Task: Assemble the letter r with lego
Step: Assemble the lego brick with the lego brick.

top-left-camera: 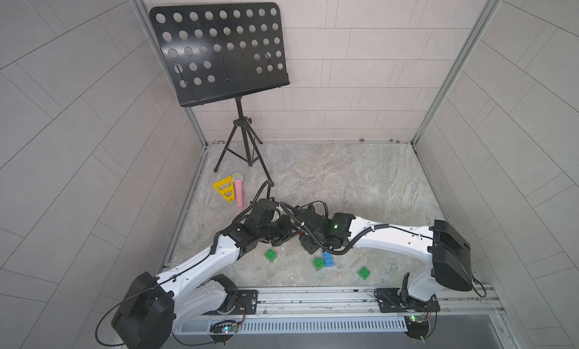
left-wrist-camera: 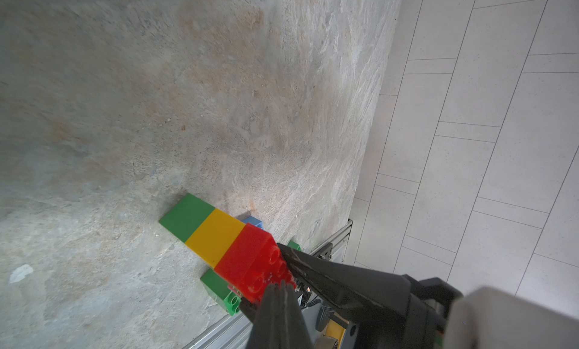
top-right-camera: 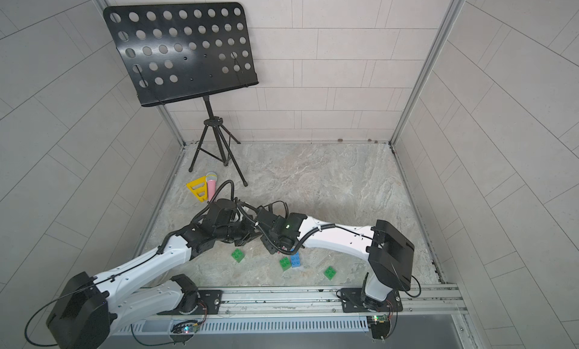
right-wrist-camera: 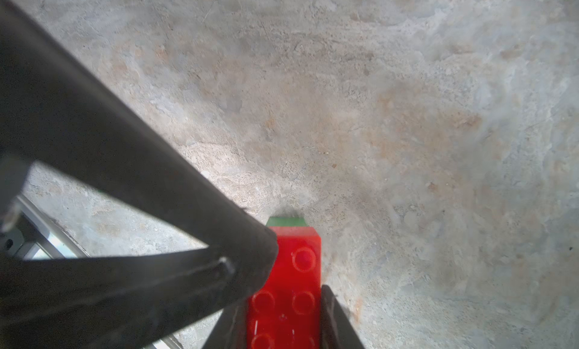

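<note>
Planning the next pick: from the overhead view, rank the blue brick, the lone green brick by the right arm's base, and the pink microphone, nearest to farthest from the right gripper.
From the right gripper, in a top view:
1. blue brick, close beside it.
2. green brick, by the right arm's base.
3. pink microphone, far back left.

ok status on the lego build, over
Left gripper shut, tip against the red brick. Right gripper clamped on it, joined to yellow brick and green brick. Blue brick close by.

Glossy plastic red brick (left-wrist-camera: pixel 250 259) (opaque); rough tabletop (left-wrist-camera: pixel 188 112).
</note>
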Robot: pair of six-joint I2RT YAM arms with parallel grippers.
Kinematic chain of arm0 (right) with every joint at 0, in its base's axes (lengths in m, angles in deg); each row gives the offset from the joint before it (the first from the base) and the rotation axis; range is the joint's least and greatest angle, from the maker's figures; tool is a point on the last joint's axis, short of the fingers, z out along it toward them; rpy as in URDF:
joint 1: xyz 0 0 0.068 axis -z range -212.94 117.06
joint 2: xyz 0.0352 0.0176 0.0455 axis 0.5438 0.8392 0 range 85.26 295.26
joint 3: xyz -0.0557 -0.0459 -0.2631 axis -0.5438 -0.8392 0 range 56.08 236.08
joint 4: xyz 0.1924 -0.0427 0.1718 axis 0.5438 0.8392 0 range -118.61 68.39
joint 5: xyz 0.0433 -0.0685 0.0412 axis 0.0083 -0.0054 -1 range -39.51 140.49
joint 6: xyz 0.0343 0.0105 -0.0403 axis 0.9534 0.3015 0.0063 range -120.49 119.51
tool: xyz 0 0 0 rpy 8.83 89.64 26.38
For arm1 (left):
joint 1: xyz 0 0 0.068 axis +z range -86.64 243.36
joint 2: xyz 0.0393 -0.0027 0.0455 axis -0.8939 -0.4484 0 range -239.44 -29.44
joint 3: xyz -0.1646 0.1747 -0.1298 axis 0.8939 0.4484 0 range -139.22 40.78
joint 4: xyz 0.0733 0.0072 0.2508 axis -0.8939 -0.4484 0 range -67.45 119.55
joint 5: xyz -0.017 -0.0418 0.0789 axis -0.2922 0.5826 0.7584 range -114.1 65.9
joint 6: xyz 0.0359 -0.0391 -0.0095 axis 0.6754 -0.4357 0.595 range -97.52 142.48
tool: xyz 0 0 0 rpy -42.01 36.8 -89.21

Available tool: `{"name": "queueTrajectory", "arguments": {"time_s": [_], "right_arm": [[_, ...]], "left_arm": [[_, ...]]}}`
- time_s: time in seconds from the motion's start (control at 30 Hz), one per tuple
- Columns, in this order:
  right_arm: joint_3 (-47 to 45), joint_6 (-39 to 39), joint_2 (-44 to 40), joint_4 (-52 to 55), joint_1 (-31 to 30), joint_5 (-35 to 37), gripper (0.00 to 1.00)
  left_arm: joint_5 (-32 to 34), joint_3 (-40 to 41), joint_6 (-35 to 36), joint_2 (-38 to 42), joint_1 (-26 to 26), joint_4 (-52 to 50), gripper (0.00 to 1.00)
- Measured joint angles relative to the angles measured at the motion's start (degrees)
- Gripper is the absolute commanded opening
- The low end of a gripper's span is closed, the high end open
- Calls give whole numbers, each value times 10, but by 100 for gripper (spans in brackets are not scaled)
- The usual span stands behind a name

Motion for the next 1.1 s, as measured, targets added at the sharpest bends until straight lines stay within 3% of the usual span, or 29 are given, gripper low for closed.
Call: {"name": "queueTrajectory", "arguments": {"time_s": [0.57,1.1], "right_arm": [[-18,0,-55,2,-2,23,0],[-31,10,-50,-6,-9,17,0]], "left_arm": [[-4,2,-9,1,0,12,0],[-3,2,-10,1,0,16,0]]}}
